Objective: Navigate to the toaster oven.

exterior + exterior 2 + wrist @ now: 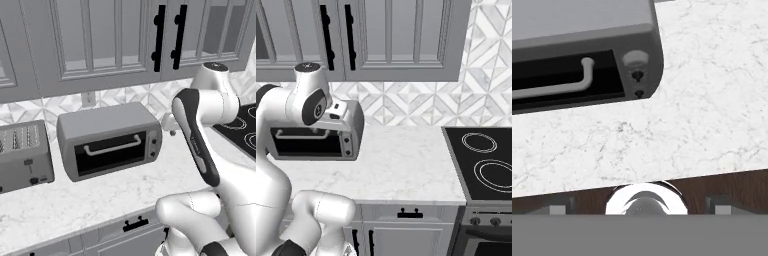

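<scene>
Claw perhaps over counter, toaster oven left

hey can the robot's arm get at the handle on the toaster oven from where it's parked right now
Probably yes. The grey boxy toaster oven sits on the white marble counter with its silver bar handle facing the robot, and bare counter lies before the door. The slot toaster stands off to one side.

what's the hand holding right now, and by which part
Nothing is held. In the hand view only bare marble counter lies ahead of the hand, with the toaster oven farther off, its door handle untouched. The fingers are open.
</scene>
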{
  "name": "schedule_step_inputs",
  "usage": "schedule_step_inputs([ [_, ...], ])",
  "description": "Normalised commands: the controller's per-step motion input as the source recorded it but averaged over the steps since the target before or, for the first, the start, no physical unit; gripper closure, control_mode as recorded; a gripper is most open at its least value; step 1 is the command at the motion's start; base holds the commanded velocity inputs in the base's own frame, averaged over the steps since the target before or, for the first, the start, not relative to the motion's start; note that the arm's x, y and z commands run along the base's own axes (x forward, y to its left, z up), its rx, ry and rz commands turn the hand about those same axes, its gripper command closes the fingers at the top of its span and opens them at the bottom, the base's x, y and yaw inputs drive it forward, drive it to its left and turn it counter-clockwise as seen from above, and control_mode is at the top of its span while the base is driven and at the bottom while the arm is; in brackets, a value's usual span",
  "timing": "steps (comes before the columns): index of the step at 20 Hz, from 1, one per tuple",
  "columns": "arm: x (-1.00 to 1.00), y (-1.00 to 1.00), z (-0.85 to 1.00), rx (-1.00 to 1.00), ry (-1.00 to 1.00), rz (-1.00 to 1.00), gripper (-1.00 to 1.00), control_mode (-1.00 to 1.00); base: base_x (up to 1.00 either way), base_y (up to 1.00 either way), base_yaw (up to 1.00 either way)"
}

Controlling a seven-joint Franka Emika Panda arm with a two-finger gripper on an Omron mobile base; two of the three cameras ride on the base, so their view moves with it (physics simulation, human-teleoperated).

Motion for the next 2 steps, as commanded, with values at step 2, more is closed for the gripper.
schedule_step_inputs([
  [2, 0.00, 0.00, 0.00, 0.00, 0.00, 0.00, -1.00, 1.00, 0.00, 0.00, 0.00],
])
